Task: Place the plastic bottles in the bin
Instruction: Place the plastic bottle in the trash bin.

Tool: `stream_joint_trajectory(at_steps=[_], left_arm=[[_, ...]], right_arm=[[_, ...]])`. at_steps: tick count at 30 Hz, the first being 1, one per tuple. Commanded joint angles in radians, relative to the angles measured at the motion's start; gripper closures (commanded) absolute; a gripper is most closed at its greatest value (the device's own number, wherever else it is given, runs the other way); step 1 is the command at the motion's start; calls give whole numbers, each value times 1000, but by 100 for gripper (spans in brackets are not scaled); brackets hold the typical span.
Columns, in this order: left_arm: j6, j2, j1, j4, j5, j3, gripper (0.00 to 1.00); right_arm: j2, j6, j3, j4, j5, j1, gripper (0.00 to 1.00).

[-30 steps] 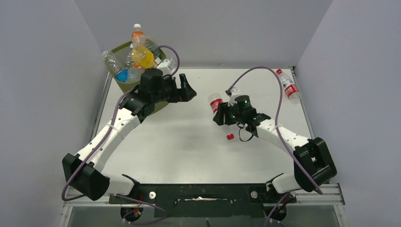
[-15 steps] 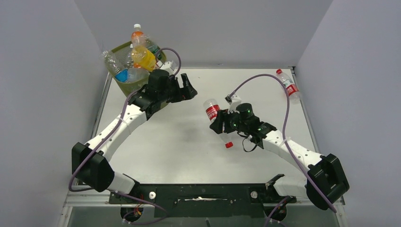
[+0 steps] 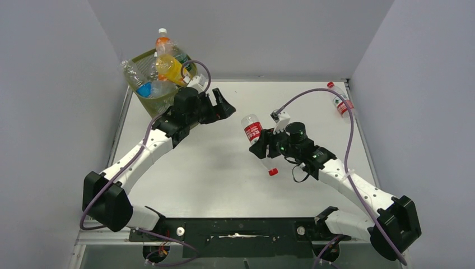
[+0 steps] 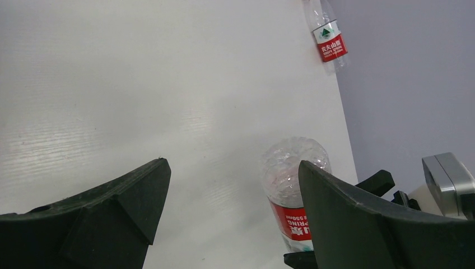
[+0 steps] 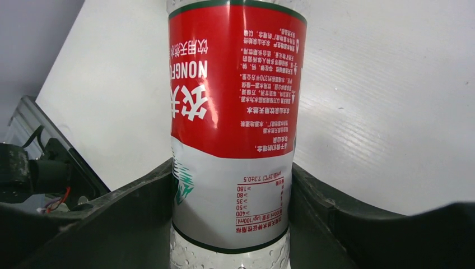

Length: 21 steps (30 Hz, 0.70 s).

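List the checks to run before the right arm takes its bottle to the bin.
1. Right gripper clamped on red-label bottle: ok.
2. Left gripper open and empty: ok.
3. Route to bin clear: not ok, left arm sits right in front of it.
4. Room in bin: not ok, heaped bottles stand above the rim.
5. Loose bottle at the far right edge within reach: cannot tell.
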Motion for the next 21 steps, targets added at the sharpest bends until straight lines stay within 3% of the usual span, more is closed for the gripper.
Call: stream_joint_trajectory(at_steps=[1,12,21], left_arm=[[-14,-60,1,99,48,-23,14],[-43,-97,1,168,105,-97,14],[-167,-88,-1,331,123,-163,15]], right_arm=[[-68,53,-31,85,-4,26,48],[-119,121,-47,101,13,54,48],[-169,138,-50,141,-35,55,47]])
